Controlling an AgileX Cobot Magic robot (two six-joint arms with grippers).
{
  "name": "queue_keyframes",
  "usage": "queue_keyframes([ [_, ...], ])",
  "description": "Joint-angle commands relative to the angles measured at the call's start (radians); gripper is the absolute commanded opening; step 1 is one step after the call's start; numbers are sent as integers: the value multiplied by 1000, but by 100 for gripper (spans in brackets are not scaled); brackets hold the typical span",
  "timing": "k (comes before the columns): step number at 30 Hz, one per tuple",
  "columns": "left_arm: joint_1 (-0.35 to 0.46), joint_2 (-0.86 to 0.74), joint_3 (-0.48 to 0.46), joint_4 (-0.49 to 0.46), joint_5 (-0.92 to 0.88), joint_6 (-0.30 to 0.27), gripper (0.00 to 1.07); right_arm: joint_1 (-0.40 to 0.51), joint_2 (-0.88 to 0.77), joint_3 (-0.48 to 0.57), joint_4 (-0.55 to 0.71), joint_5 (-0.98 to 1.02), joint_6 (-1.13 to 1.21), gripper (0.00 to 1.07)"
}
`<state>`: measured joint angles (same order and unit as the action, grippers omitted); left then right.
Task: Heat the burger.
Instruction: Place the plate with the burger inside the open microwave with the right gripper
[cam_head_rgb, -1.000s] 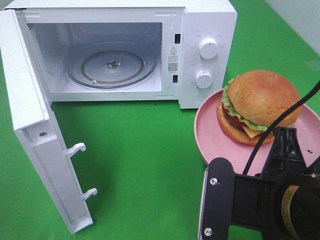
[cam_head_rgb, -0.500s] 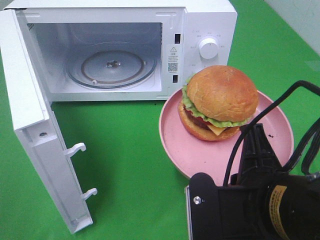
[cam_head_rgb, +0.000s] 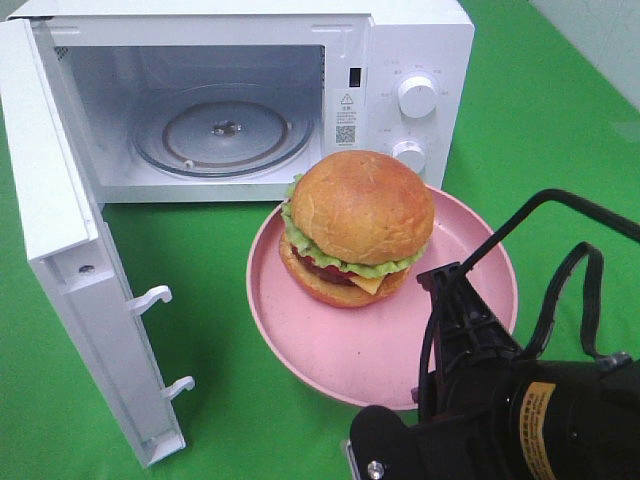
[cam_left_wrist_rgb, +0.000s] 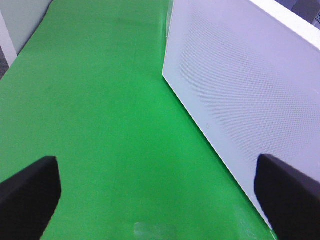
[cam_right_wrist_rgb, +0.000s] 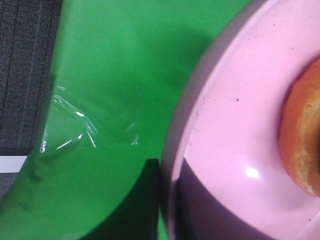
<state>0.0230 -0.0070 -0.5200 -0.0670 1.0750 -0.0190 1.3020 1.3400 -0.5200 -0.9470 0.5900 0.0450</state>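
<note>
Bright, even light from above here, hardly any shadow on the green surface (cam_head_rgb: 230, 330), just a soft one below the pink plate (cam_head_rgb: 300, 350). The bun of the burger (cam_head_rgb: 358, 210) has a mild sheen. My right wrist cam sits too close: plate's fuzzy, one white glare spot, a dark shadow across its rim. My left claw (cam_left_wrist_rgb: 159, 200) shows only as two black, blurry fingertips (cam_left_wrist_rgb: 30, 192).

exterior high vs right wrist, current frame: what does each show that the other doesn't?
Exterior high only: the microwave, its open door, the glass turntable and the whole burger.
Right wrist only: a wrinkled clear patch on the green cloth, and a dark grey surface past its edge.
Both: the pink plate, some bun, the cloth.
</note>
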Motion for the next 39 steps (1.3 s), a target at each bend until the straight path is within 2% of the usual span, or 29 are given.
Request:
queue_keyframes([
  [1,-2,-14,2,-7,-7,-1,98,-2,-4,-5,-53,-30,-60,2],
  [6,-2,-14,2,-7,-7,-1,98,-82,-4,-5,-40,-115,-164,2],
  [7,-2,-14,2,-7,-7,-1,98,-125,-4,-5,-32,-139,-207,2],
  [10,-2,-14,2,-7,-7,-1,98,-159,-4,-5,-23,-162,-262,2],
  [14,-2,-14,2,-7,-7,-1,98,-242,-4,-5,38,-217,-434,2],
  [19,-2,-14,2,-7,-7,-1,98,-298,-4,-5,109,-253,-593,2],
  [20,-2,-14,2,-7,-7,-1,98,-322,-4,-5,155,-276,-677,2],
  [28,-2,-14,2,-7,-7,-1,98,-394,-4,-5,306,-331,-911,2],
  [32,-2,-14,2,-7,-7,-1,98,-463,-4,-5,459,-337,-1162,2],
  [35,-2,-14,2,-7,-7,-1,98,-471,-4,-5,481,-342,-1195,2],
  [39,-2,-14,2,-7,-7,-1,98,-503,-4,-14,652,-337,-1410,2],
])
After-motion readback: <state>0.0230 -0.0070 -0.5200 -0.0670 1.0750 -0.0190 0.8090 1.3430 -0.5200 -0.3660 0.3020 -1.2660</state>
